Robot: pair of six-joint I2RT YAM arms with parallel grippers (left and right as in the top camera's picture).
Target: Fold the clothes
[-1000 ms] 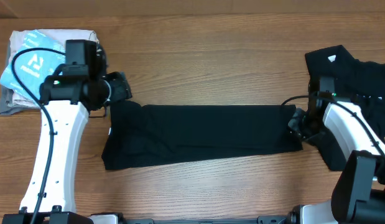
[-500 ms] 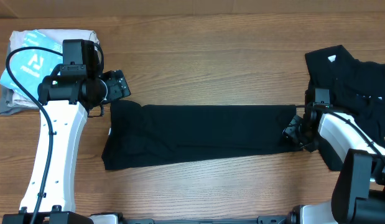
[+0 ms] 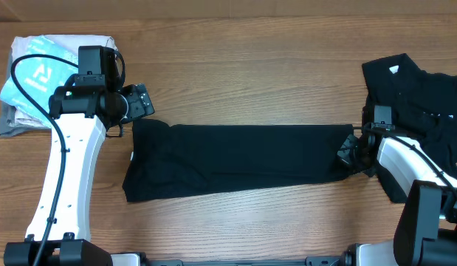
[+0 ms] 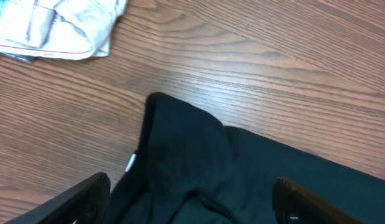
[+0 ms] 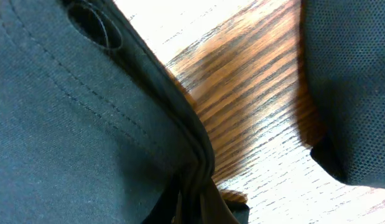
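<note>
Since 1 second ago the right gripper (image 3: 351, 154) has clamped closed on the right hem of the folded black garment (image 3: 235, 159) lying across the table (image 3: 250, 66). Farther back, the left gripper (image 3: 139, 102) hovers spread wide above its left corner. 1 heap of black clothes (image 3: 416, 81) sits far right.

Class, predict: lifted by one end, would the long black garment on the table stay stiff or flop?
Probably floppy: the black garment lies flat with soft rumples at one end. Likely light: its thin hem bunches where the right gripper pinches it. Pushed, it would probably wrinkle, not slide.
</note>
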